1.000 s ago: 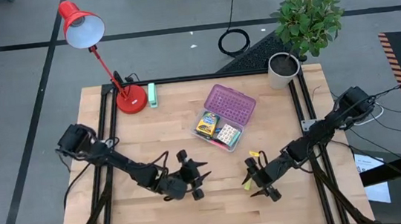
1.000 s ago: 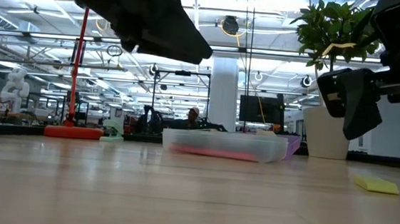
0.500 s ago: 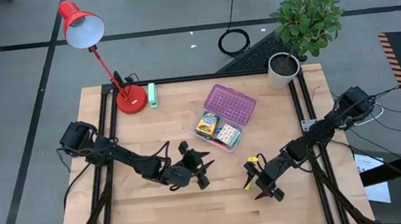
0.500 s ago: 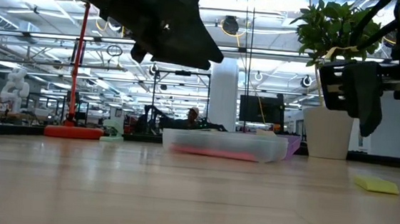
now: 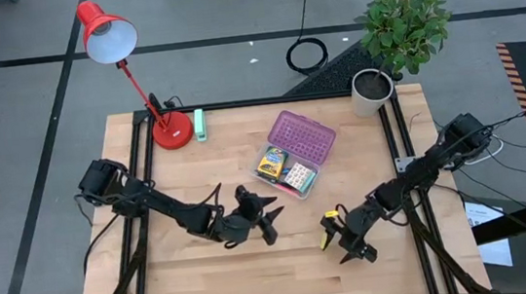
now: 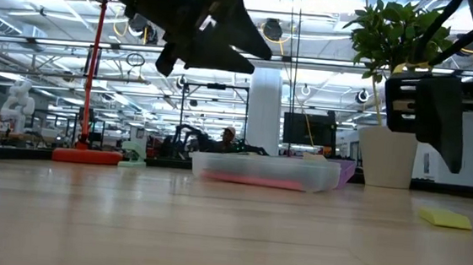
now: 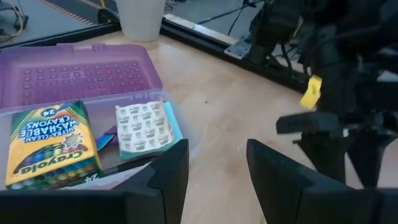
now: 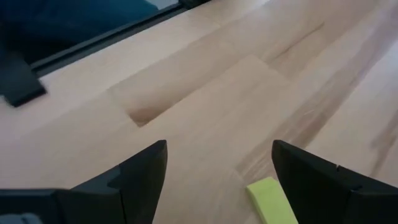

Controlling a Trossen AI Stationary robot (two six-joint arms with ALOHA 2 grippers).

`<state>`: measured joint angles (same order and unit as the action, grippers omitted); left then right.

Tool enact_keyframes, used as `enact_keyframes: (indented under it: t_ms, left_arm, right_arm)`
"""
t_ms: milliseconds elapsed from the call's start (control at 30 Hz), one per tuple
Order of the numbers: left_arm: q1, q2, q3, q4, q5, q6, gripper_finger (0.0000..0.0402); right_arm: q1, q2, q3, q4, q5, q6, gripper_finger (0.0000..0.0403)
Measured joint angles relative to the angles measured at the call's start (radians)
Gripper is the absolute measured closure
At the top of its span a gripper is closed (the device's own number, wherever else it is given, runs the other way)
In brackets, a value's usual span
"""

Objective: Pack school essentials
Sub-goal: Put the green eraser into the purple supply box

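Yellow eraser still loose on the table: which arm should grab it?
Right. The right end effector hangs open almost over the yellow eraser, which shows between its fingers in its wrist view. The left end effector sits open nearer the case.

Yellow eraser between parted jaws

Wooden bench: light planks, black frame rails along left, right and far edges.
Red desk lamp: round base on bench far-left corner, shade leaning out past far-left edge.
Mint-green block: just right of lamp base, at far edge.
Potted plant: green foliage, white pot at far-right corner.
Clear case with purple lid: lid open, bench centre-far.
Black cable coil: on floor beyond far edge.
Low view: room background, ceiling lights, white column.
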<state>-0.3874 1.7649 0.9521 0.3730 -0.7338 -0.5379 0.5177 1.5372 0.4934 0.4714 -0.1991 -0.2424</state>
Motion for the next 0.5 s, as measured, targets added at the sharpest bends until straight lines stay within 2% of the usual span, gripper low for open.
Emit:
enact_keyframes:
  t_ms: [267, 500]
  left_arm:
    - [-0.009, 0.0, 0.073, -0.003, -0.033, 0.043, 0.0238]
    - [-0.031, 0.0, 0.101, -0.012, -0.079, 0.069, 0.0238]
  right_arm:
    - [-0.001, 0.0, -0.025, -0.003, -0.043, -0.057, 0.0117]
    - [-0.009, 0.0, -0.098, 0.102, -0.042, -0.06, 0.0117]
